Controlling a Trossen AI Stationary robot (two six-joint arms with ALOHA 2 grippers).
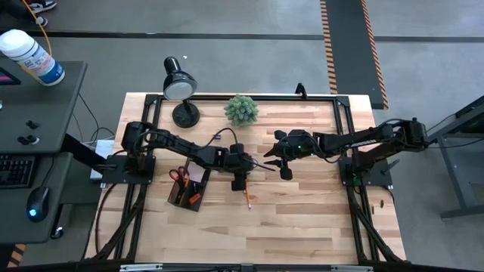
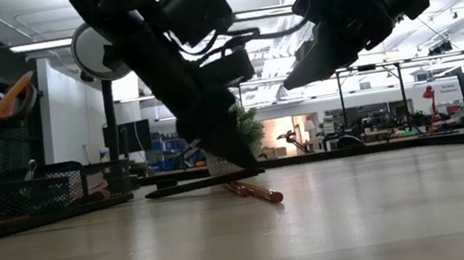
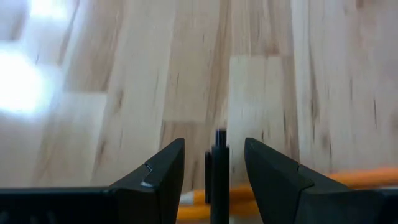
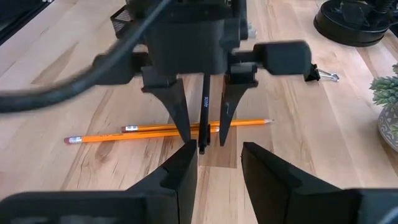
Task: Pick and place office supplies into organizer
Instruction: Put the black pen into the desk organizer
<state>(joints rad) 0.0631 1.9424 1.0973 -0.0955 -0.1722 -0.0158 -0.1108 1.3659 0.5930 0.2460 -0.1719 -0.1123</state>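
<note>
- High view: The black organizer sits on the left part of the wooden counter. The red-handled scissors and an orange-black marker are already in it. So part of the job looks done. A pencil lies on the counter, just right of the organizer. The left claw is right at the pencil's top end. The right claw hangs near it, a bit to the right. The desk lamp and the green plant stand at the back.
- Low view: The left claw reaches down to the counter, right by the pencil. A dark pen lies flat there too. The right claw is up in the air.
- Left wrist view: The left claw's fingers stand wide apart. A dark pen sits in the gap between them, not squeezed yet. A pencil lies across under it.
- Right wrist view: The right claw is partly open and holds nothing. It faces the left claw, the pen and two pencils. A binder clip lies farther back, near the lamp base. I think the pen, the pencils and the clip are still left to put away.
</note>
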